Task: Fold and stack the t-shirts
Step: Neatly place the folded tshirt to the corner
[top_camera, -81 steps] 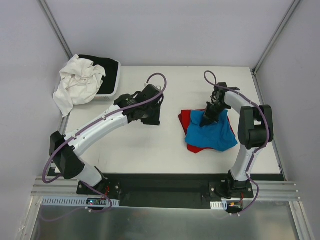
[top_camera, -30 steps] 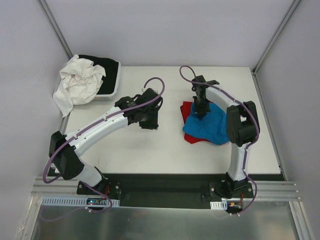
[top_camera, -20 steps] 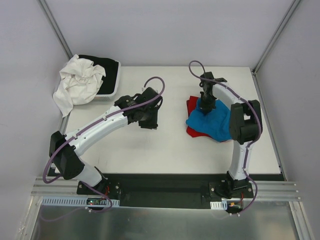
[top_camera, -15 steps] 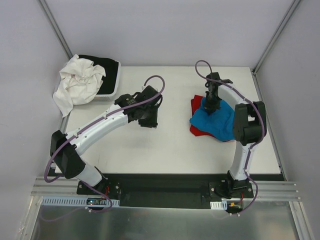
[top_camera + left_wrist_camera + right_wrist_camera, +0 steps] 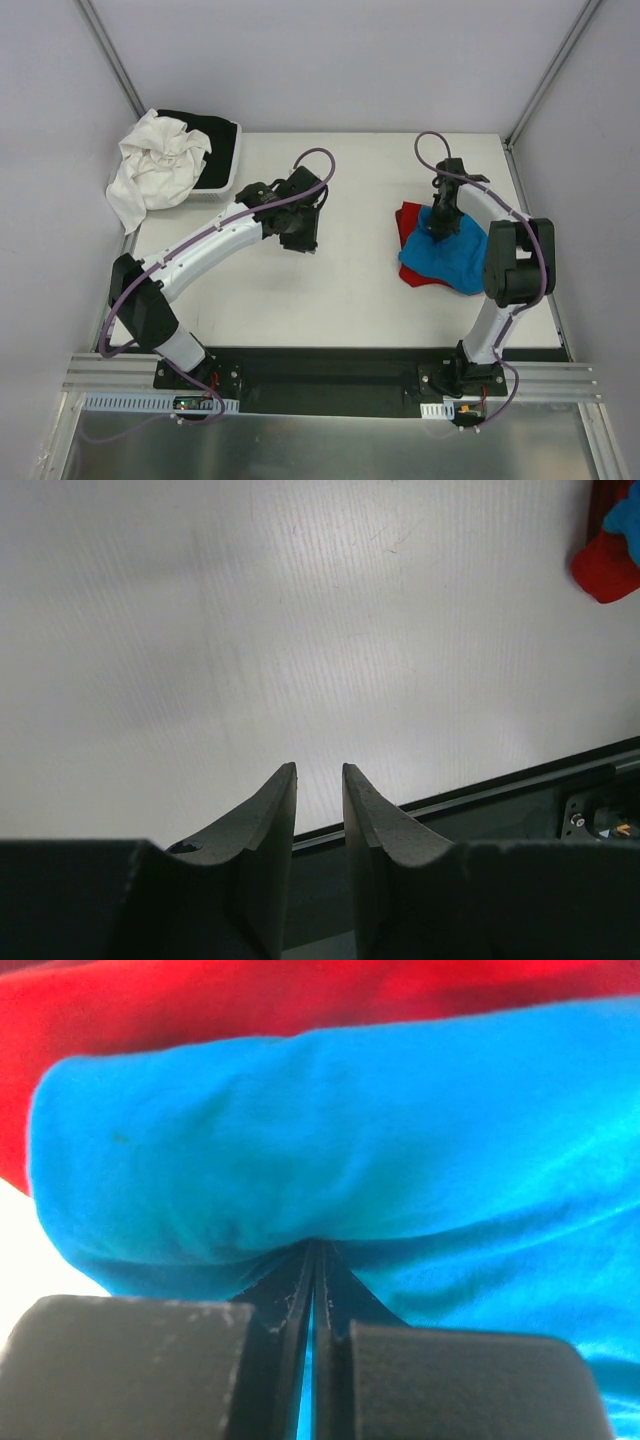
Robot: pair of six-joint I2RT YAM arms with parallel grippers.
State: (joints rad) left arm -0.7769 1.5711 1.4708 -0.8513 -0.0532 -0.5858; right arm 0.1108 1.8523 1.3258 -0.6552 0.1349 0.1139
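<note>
Desk (image 5: 340, 295) is just a plain white matte top. Directly under the right fingers (image 5: 285, 1305) the red t-shirt (image 5: 408, 216) lies on it, mostly covered by the blue t-shirt (image 5: 455, 258) piled on top. Well beyond the left fingers (image 5: 270, 820), at the far left corner, there's a white tray (image 5: 225, 172) holding a black cloth (image 5: 205, 123) and a crumpled white cloth (image 5: 155, 165) spilling over its edge.

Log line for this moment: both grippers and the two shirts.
left gripper: slightly open, empty, over table | right gripper: shut on blue t-shirt | blue t-shirt: atop red t-shirt
</note>
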